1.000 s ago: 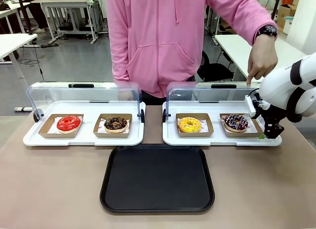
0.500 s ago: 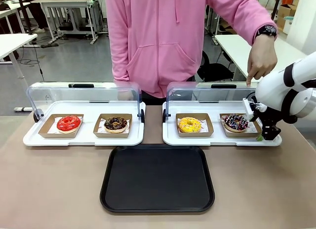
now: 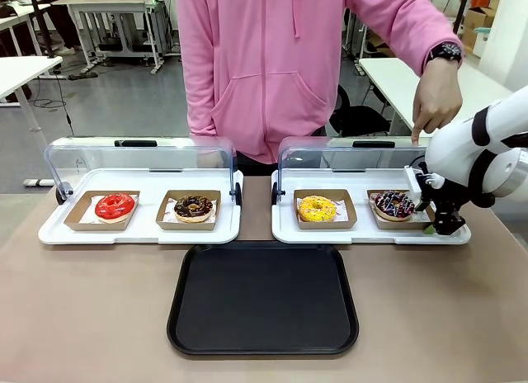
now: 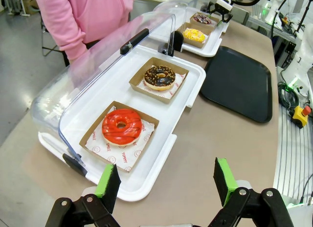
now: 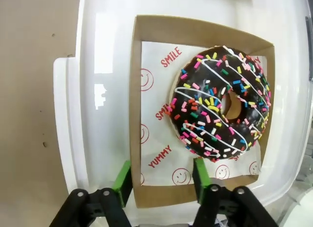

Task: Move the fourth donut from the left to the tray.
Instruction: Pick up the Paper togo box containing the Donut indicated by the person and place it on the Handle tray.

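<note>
right gripper (image 5: 161, 184): wrist view, part-open astride cardboard holder (image 5: 135, 90) wall
left gripper (image 4: 166, 180): spread wide, empty
fourth donut (image 5: 200, 114): glossy sprinkled ring
tray (image 3: 262, 299): matte black

Dark chocolate donut (image 5: 195, 109) with white drizzle and multicoloured sprinkles, there in a plain brown holder (image 5: 151, 29); paper (image 5: 156, 114) white with red smileys; tray (image 3: 262, 300) plain black.
</note>
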